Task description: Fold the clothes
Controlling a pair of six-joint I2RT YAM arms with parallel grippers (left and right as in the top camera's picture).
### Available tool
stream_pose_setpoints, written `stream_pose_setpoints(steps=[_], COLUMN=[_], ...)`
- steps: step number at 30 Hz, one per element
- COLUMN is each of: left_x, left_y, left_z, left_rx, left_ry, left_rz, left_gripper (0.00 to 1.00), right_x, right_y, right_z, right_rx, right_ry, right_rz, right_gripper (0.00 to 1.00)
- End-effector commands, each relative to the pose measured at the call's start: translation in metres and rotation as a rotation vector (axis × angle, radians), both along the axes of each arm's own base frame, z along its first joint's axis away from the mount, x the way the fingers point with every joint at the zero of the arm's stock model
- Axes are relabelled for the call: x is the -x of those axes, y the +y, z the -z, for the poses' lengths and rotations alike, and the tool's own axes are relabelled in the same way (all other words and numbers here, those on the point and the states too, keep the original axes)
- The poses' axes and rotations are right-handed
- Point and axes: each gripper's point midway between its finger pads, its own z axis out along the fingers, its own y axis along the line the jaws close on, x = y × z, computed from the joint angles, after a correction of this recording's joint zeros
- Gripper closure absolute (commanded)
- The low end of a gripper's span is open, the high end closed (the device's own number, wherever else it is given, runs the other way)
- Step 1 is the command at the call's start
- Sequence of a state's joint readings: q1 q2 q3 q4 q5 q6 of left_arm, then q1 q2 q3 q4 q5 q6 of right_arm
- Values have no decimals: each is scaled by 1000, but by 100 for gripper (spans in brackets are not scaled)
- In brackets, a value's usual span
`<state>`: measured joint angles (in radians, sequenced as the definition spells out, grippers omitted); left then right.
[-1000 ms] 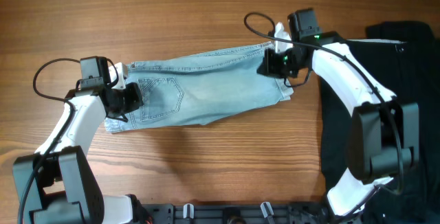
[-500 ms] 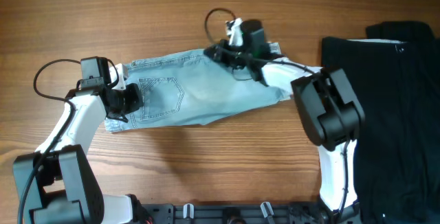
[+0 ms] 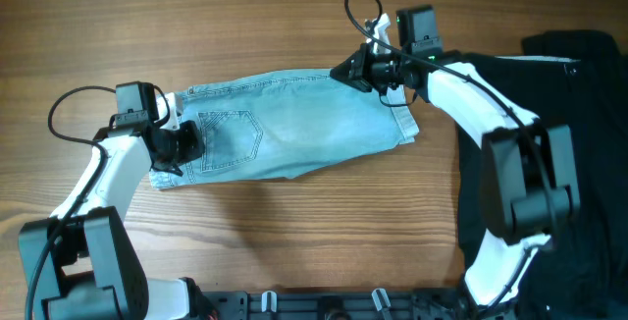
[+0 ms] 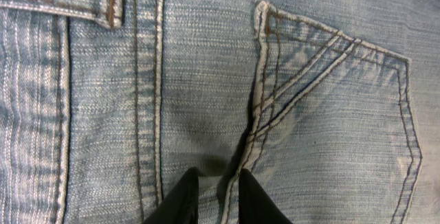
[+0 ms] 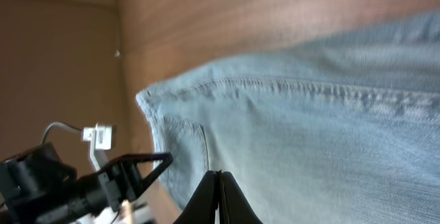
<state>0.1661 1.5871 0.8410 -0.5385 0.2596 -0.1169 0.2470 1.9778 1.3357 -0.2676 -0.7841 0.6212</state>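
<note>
The light blue denim shorts [image 3: 294, 129] lie flat across the middle of the wooden table, waistband to the left and cuffed hems to the right. My left gripper [image 3: 186, 141] sits on the waist end beside the back pocket [image 3: 235, 138]. In the left wrist view its fingers [image 4: 218, 189] are slightly apart on denim [image 4: 206, 80] at the edge of the pocket [image 4: 330, 114]. My right gripper [image 3: 343, 71] is at the shorts' far edge. In the right wrist view its fingers [image 5: 220, 176] are pressed together with nothing between them, just above the denim [image 5: 330, 135].
A large plain black garment [image 3: 579, 114] lies at the right side of the table under the right arm. The left arm [image 5: 103, 183] shows in the right wrist view beyond the shorts. Bare wood table [image 3: 294, 6] surrounds the shorts.
My right arm swung left along the shorts' far edge, then partly back to the right. The cuffed end shifted a little. My left arm has not moved.
</note>
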Motion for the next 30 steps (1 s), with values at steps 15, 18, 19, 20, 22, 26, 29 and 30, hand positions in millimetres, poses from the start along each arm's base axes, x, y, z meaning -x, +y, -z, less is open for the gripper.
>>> stream_pose_setpoints(steps=[15, 18, 19, 20, 22, 26, 29, 30], left_x=[-3, -4, -6, -8, -10, -1, 4, 5], left_y=[0, 1, 2, 2, 10, 60, 85, 89], left_z=[-1, -6, -15, -23, -43, -45, -44, -41], left_rx=[7, 7, 6, 4, -1, 4, 77, 88], left_ry=[1, -1, -7, -16, -35, -31, -46, -43], left_rz=[-18, -22, -21, -21, -43, -203, -281, -290], left_gripper=[85, 84, 80, 76, 52, 23, 6, 4], right_x=[-29, -25, -18, -14, 4, 41, 56, 59], right_y=[-107, -91, -91, -90, -78, -75, -81, -81], right_z=[124, 84, 54, 41, -5, 24, 65, 77], right_rx=[564, 498, 489, 479, 410, 447, 486, 491], right_ry=[-31, -120, -141, -151, -224, -55, 78, 109], right_rz=[142, 32, 28, 25, -55, -114, -140, -147], right_gripper=[87, 81, 77, 74, 71, 72, 72, 74])
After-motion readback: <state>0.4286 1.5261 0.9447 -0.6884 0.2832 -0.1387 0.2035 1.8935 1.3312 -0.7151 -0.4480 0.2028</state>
